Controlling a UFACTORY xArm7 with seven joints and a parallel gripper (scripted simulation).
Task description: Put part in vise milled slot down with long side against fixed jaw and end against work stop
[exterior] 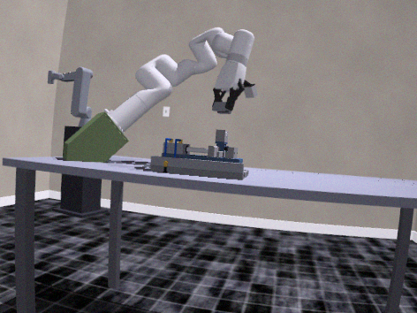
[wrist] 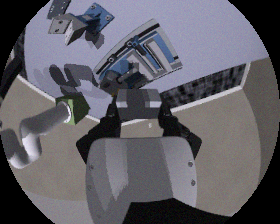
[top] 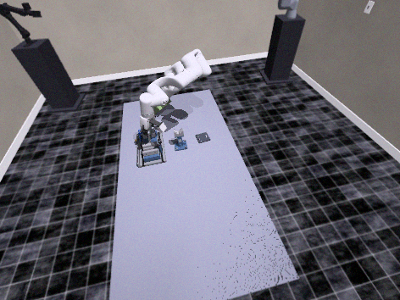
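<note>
From the top, the part is hidden beneath the arm, above the vise on the counter.

In the exterior view, the hand is seen clenched on the part, held well above the vise.

At the wrist, the grey block is gripped across its width; it is judged rigid, smooth and moderately heavy.

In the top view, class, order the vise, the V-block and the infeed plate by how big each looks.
1. vise
2. V-block
3. infeed plate
The last two look close in size, so that order is unsure.
</note>
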